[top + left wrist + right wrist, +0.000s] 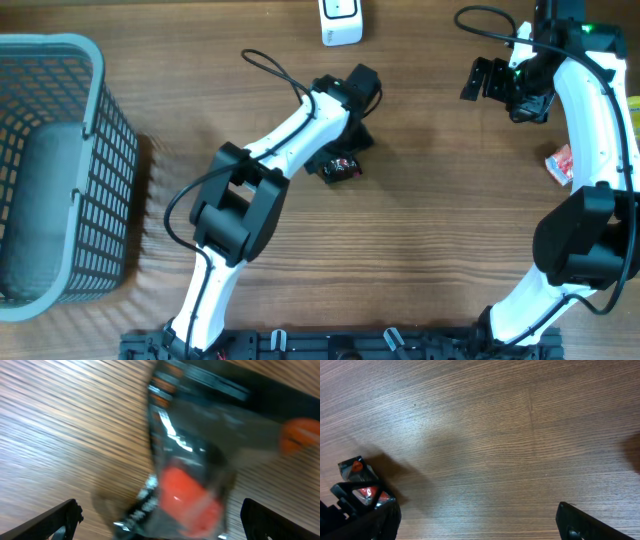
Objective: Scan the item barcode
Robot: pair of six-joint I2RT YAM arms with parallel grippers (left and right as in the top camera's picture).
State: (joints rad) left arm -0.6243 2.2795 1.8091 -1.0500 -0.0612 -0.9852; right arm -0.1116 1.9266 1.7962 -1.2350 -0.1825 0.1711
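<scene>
Under my left hand [162,522] lay the dark packet [185,475], a crinkled black wrapper with a clear window and something red showing through it. My left hand stood wide: one fingertip sat in each lower corner of the wrist view, and the packet lay between them, nearer the middle than either fingertip. That view was smeared, so I could not tell whether either fingertip touched the wrapper; it looked as though neither did. From overhead, the packet rested flat on the tabletop [430,250] just beside my left wrist on the side nearer my base, with part of it hidden beneath the wrist.

My right hand [478,80] hung well apart from the packet, off to the right over bare wood, its fingers spread wide and holding nothing. Its wrist camera caught the packet small in the lower left corner.

At the far edge of the tabletop stood a white device [341,20], well apart from the packet. A grey basket [95,150] sat at the left edge, and a red and white wrapper [560,162] lay by my right arm.
</scene>
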